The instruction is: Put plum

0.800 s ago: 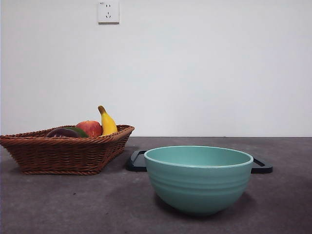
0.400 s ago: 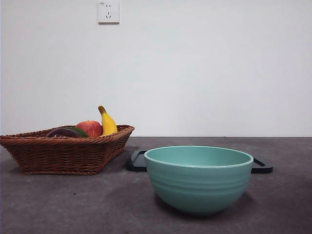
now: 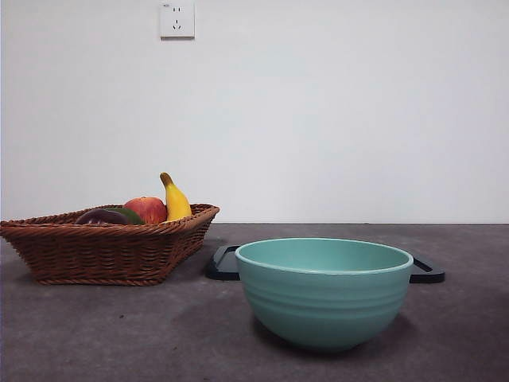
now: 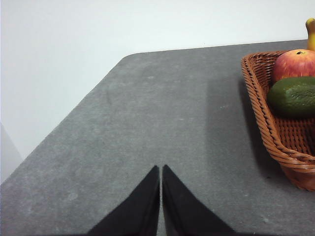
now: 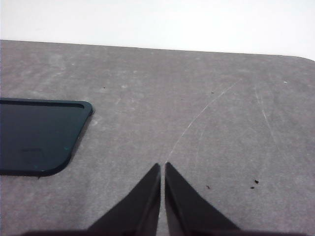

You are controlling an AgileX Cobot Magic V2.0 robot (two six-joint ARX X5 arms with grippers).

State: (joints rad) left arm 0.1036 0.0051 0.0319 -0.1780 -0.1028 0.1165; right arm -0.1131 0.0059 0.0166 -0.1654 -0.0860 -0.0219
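Note:
The plum (image 3: 99, 216) is a dark purple-maroon fruit lying in the wicker basket (image 3: 103, 251) at the left of the front view, only its top showing above the rim. It does not show in the wrist views. My left gripper (image 4: 161, 169) is shut and empty over bare table, apart from the basket (image 4: 261, 118). My right gripper (image 5: 162, 167) is shut and empty over bare table, beside the dark tray (image 5: 34, 137). Neither arm shows in the front view.
The basket also holds a red apple (image 3: 147, 208), a banana (image 3: 175, 199) and a dark green oval fruit (image 4: 294, 96). A teal bowl (image 3: 324, 290) stands near the front, with the flat dark tray (image 3: 425, 270) behind it.

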